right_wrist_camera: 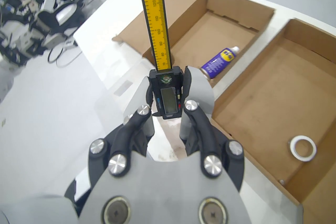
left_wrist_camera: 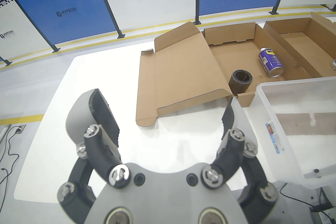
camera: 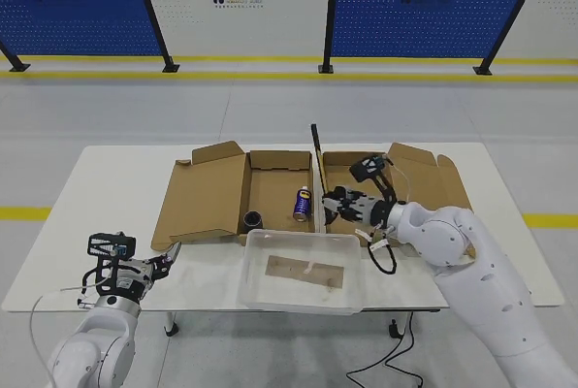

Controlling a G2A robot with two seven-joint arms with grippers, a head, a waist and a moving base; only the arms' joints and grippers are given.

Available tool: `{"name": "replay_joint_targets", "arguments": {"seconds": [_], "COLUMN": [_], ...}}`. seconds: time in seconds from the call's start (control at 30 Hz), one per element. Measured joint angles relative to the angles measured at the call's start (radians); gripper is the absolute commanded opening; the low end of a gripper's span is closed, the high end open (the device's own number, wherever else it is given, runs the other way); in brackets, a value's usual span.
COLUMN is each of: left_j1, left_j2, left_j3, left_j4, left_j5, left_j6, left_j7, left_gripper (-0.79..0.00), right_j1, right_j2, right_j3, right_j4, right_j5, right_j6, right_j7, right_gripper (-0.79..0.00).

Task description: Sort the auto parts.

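- The right gripper [right_wrist_camera: 165, 83] is clamped on the display head of a digital caliper [right_wrist_camera: 155, 12]. It is held above the seam between the left box [right_wrist_camera: 210, 28] and the right box [right_wrist_camera: 275, 93], and the long yellow beam juts far past the fingers.
- Gripped at one end, the caliper may pivot or slip. On lowering, its beam could catch a box wall or strike the spray can [right_wrist_camera: 219, 59].
- The left gripper [left_wrist_camera: 168, 109], jaws apart and empty, hovers over the table beside the clear bin [left_wrist_camera: 265, 101].

The right gripper [camera: 336, 206] grips a long slim dark caliper [camera: 318, 160] at the gap between two open brown cardboard boxes [camera: 425, 179], the left box [camera: 211, 194] holding a blue spray can [camera: 302, 203] and a short black cylinder [camera: 253, 219] just behind a clear plastic bin [camera: 270, 291].
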Motion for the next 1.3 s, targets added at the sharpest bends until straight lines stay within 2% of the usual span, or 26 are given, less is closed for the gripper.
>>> {"name": "replay_joint_targets", "arguments": {"seconds": [0.23, 0.33, 0.63, 0.67, 0.73, 0.77, 0.8, 1.07, 1.3], "left_j1": [0.0, 0.0, 0.0, 0.0, 0.0, 0.0, 0.0, 0.0, 0.0], "left_j2": [0.0, 0.0, 0.0, 0.0, 0.0, 0.0, 0.0, 0.0, 0.0], "left_j3": [0.0, 0.0, 0.0, 0.0, 0.0, 0.0, 0.0, 0.0, 0.0], "left_j4": [0.0, 0.0, 0.0, 0.0, 0.0, 0.0, 0.0, 0.0, 0.0], "left_j5": [0.0, 0.0, 0.0, 0.0, 0.0, 0.0, 0.0, 0.0, 0.0], "left_j6": [0.0, 0.0, 0.0, 0.0, 0.0, 0.0, 0.0, 0.0, 0.0], "left_j7": [0.0, 0.0, 0.0, 0.0, 0.0, 0.0, 0.0, 0.0, 0.0], "left_gripper": [0.0, 0.0, 0.0, 0.0, 0.0, 0.0, 0.0, 0.0, 0.0], "right_j1": [0.036, 0.086, 0.227, 0.237, 0.251, 0.256, 0.26, 0.281, 0.239], "right_j2": [-0.015, -0.031, -0.092, -0.098, -0.112, -0.117, -0.122, -0.141, -0.114], "right_j3": [0.021, -0.009, -0.167, -0.182, -0.208, -0.216, -0.222, -0.231, -0.146], "right_j4": [0.127, 0.218, 0.489, 0.512, 0.556, 0.574, 0.591, 0.651, 0.541], "right_j5": [0.016, 0.048, -0.014, -0.023, -0.022, -0.015, -0.01, 0.0, -0.013], "right_j6": [0.226, 0.268, 0.338, 0.344, 0.35, 0.348, 0.344, 0.292, 0.24], "right_j7": [-0.083, -0.092, -0.108, -0.111, -0.111, -0.11, -0.111, -0.125, -0.165], "right_gripper": [-0.785, -0.785, -0.785, -0.727, -0.489, -0.114, 0.0, 0.0, 0.0]}}
